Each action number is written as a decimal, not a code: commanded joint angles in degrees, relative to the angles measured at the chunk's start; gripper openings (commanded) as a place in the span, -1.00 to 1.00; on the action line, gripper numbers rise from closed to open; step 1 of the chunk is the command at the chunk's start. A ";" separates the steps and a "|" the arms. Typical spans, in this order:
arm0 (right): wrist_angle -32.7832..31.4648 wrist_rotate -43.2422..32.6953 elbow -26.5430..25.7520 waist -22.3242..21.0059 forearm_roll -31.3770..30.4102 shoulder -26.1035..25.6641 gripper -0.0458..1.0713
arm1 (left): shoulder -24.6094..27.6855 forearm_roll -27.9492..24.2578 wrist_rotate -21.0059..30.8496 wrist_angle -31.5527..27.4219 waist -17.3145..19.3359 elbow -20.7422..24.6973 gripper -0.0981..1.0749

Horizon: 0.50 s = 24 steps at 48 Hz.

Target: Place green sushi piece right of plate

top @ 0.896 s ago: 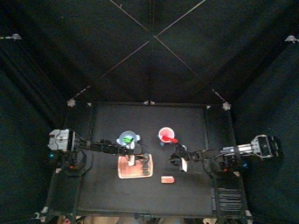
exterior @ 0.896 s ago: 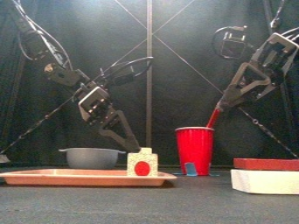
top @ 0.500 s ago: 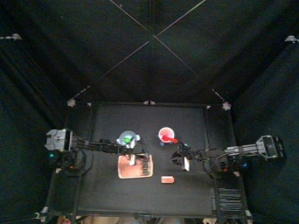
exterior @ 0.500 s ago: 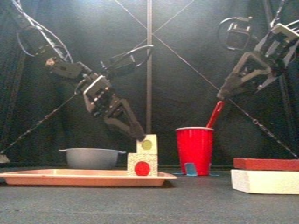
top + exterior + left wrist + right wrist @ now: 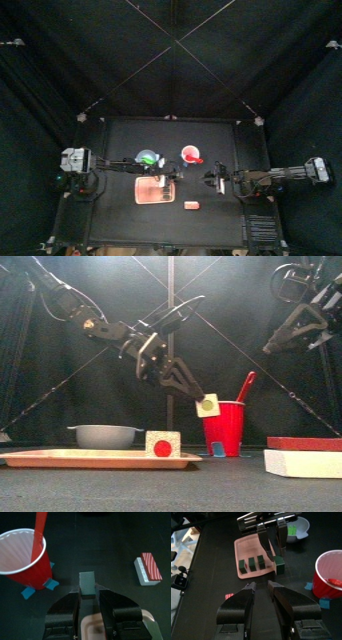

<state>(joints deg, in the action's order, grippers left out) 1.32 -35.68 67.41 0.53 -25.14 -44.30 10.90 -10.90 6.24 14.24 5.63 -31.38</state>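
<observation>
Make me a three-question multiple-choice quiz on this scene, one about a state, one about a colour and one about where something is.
1. How is the right pincer?
A. open and empty
B. shut on something
C. out of every view

2. What colour is the cup?
A. blue
B. white
C. red

3. Where is the green piece?
A. inside the cup
B. in the left pincer, up in the air
C. in the right pincer

Answers:
1. A, the right wrist view shows a gap between its jaws with nothing in it.
2. C, it is red in the front view and in both wrist views.
3. B, the front view shows the piece off the table at the left arm's tip, and the left wrist view shows it between the jaws.
</observation>
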 commanded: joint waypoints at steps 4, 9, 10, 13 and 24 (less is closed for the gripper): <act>0.26 0.00 0.44 0.00 0.79 0.26 0.32 | 3.43 -0.18 -0.18 0.26 0.26 5.62 -0.02; 0.26 0.00 0.79 0.00 1.05 0.26 0.32 | 5.10 -0.35 -0.18 0.18 0.18 7.56 -0.02; 0.35 0.00 0.79 0.00 1.05 0.26 0.32 | 5.36 -0.35 -0.18 0.26 0.26 7.82 -0.02; 0.44 0.00 0.79 0.00 1.14 0.26 0.32 | 6.15 -0.26 -0.09 0.18 0.18 8.53 -0.02; 0.70 0.00 1.05 -0.09 1.76 0.44 0.32 | 8.00 -0.26 -0.09 0.26 -0.26 8.96 -0.02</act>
<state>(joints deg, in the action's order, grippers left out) 1.49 -35.68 68.91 0.53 -23.64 -44.03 19.25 -11.16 6.06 14.24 5.45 -23.91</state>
